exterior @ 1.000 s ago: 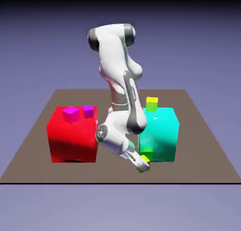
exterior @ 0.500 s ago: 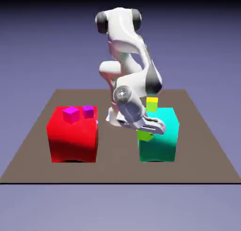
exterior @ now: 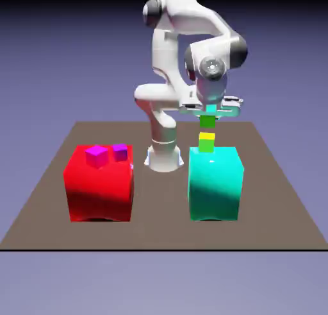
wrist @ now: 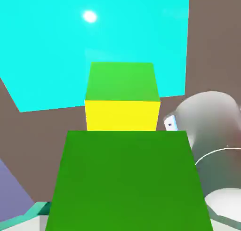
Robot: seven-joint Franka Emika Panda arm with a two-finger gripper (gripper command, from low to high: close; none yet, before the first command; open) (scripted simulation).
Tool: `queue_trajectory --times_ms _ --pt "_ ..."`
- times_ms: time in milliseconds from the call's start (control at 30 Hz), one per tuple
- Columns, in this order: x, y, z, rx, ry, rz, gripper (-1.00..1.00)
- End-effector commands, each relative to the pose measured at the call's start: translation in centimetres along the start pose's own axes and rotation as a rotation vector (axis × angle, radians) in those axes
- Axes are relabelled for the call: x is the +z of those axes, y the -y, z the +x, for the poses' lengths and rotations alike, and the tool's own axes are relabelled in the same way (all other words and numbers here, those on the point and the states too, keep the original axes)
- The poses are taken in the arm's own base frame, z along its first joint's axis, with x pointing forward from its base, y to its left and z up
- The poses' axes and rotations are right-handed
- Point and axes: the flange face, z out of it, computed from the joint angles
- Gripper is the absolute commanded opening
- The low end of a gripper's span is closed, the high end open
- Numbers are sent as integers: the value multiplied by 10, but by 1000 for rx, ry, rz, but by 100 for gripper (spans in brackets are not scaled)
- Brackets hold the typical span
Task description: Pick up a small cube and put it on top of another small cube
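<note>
My gripper (exterior: 207,118) is shut on the small lime cube (exterior: 207,121) and holds it in the air just above the bright yellow small cube (exterior: 206,142). A thin gap shows between the two cubes. The yellow cube rests on the top of the big cyan block (exterior: 216,182), near its far edge. In the hand view the lime cube (wrist: 129,178) fills the lower half and hides my fingertips. Beyond it lies the yellow cube (wrist: 122,96) on the cyan block's top (wrist: 56,46).
A big red block (exterior: 99,182) stands at the exterior view's left, with a magenta small cube (exterior: 97,156) and a purple small cube (exterior: 120,152) on top. The arm's base (exterior: 161,156) rises between the two big blocks, seen grey in the hand view (wrist: 212,131).
The gripper closed on the lime cube low in front of the cyan block, lifted it, and swung it up over the yellow cube. The other cubes stayed put.
</note>
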Motion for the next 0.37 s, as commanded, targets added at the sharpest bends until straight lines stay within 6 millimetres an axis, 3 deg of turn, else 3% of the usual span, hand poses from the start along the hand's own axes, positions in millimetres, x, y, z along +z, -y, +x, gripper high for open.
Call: queue_trajectory --times_ms 0,67,100,133,300,333 --pt "13 1 2 0 -2 -1 -100" --pt "28 3 5 2 -2 -1 -100" --pt "28 3 5 2 -2 -1 100" --pt "28 3 5 2 -2 -1 100" --pt "-34 -6 -5 1 -2 -1 100" --pt "-37 -7 -5 2 -2 -1 100"
